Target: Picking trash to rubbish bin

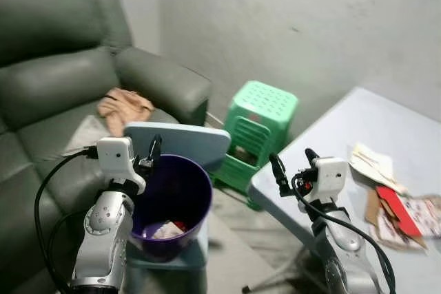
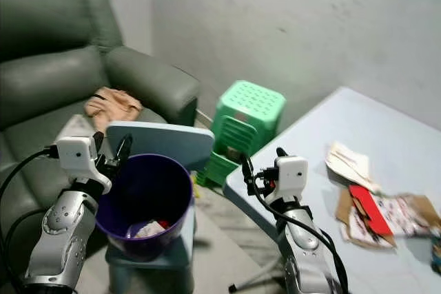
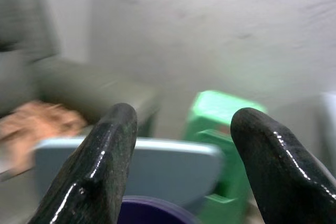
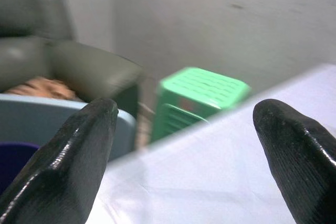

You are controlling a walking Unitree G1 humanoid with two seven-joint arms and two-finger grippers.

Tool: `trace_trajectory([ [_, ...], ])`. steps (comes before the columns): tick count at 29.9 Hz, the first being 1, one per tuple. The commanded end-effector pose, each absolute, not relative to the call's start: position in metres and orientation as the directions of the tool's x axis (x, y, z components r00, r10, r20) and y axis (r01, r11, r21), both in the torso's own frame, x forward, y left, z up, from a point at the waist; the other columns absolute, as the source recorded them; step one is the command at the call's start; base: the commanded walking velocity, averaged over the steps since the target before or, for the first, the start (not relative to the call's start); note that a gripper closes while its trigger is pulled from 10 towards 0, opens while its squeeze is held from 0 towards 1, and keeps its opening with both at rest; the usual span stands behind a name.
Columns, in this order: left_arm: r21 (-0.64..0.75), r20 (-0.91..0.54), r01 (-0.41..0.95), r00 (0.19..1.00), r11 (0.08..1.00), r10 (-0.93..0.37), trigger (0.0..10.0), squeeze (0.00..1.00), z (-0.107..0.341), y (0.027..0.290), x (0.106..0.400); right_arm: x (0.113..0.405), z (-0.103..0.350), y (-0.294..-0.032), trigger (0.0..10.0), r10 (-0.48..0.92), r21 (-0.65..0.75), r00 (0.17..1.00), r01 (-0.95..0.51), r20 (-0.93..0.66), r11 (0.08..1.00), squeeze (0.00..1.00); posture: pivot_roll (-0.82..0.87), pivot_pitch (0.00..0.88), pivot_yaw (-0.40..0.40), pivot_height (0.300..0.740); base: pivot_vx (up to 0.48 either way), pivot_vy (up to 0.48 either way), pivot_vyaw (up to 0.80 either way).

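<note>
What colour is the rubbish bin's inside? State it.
Purple: the rubbish bin shows best in the left eye view, with trash at its bottom.

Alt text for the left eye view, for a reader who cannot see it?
Both tools, left and right, hang open and empty, the left over a purple bin holding some trash. Paper scraps lie on the table to the right; a green stool and sofa stand behind.

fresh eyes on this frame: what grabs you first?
The purple rubbish bin with a few scraps inside, low in front of the robot, with the open left gripper at its rim. Then the bright green plastic stool against the grey wall, between the grey-green sofa and the pale table. On the table, right of the open right gripper, lies a scatter of paper and cardboard trash.
</note>
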State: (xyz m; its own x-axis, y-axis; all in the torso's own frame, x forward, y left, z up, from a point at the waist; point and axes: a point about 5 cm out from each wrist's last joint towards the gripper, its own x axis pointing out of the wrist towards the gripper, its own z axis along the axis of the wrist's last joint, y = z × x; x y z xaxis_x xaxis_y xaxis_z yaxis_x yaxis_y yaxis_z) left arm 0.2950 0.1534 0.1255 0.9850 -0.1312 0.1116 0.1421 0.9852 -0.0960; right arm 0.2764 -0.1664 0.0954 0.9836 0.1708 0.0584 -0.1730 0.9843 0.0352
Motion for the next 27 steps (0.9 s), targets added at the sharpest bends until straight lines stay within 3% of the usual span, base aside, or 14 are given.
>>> trace_trajectory([
  [1, -0.085, 0.096, 0.138, 0.987, 0.987, -0.13, 10.0, 0.0, 0.1223, 0.1563, 0.2925, 0.2769, 0.0975, -0.1653, 10.0, 0.172, 0.039, 0.983, -0.175, 0.063, 0.984, 0.0, 0.08, 0.0, -0.084, 0.74, 0.0, 0.0, -0.76],
  [17, -0.071, 0.078, 0.149, 0.987, 0.986, -0.143, 10.0, 0.0, 0.1181, 0.1537, 0.289, 0.2736, 0.0939, -0.1658, 10.0, 0.164, 0.025, 0.986, -0.165, 0.036, 0.986, 0.0, 0.08, 0.0, -0.086, 0.74, 0.0, 0.0, -0.76],
  [27, -0.076, 0.062, 0.156, 0.987, 0.985, -0.151, 10.0, 0.0, 0.1149, 0.1523, 0.2842, 0.2713, 0.0891, -0.1676, 10.0, 0.104, 0.048, 0.995, -0.103, -0.003, 0.993, 0.0, 0.08, 0.0, -0.086, 0.74, 0.0, 0.0, 0.0],
])
